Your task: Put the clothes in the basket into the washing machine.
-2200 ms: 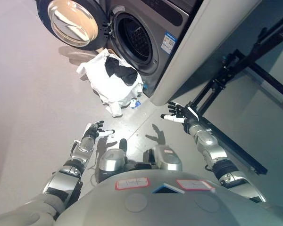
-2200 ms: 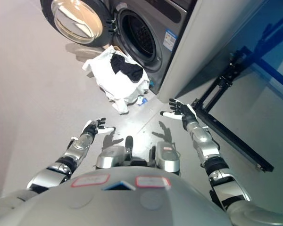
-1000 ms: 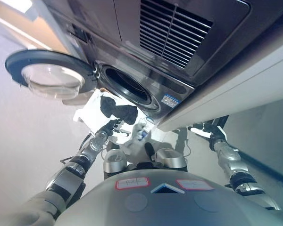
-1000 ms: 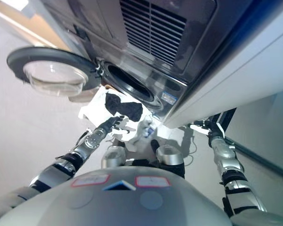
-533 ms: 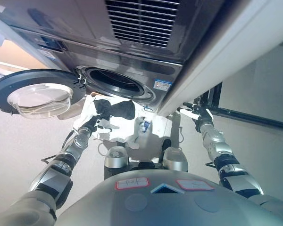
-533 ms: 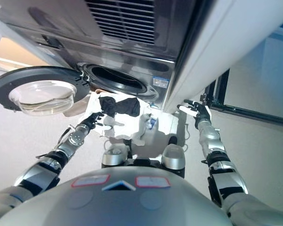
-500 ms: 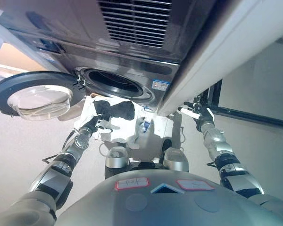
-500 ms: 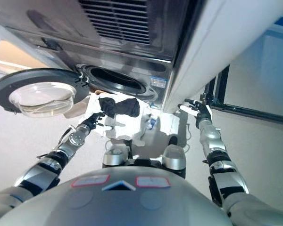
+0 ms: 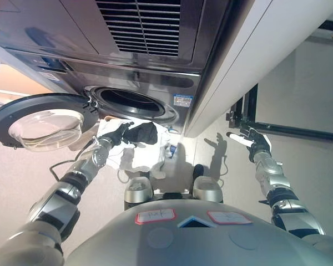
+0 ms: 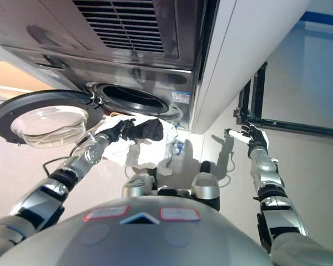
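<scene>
The grey washing machine (image 9: 155, 72) stands ahead with its round door (image 9: 41, 123) swung open to the left and the dark drum mouth (image 9: 130, 102) bare. Just below the mouth sits the basket, draped in white cloth (image 9: 141, 158), with a black garment (image 9: 146, 133) on top. My left hand (image 9: 117, 133) lies at the left edge of that black garment, touching it; dark hand and dark cloth merge there. My right hand (image 9: 253, 141) hovers open, well off to the right of the basket, holding nothing.
A white panel (image 9: 261, 50) flanks the machine on the right. Behind my right hand a black metal stand (image 9: 247, 119) lies along the floor. A small blue-and-white item (image 10: 179, 146) sits by the basket's right side.
The camera has tilted further, shifting the whole scene. My left hand has reached up from the white cloth to the black garment's edge. My right hand stays spread at the right.
</scene>
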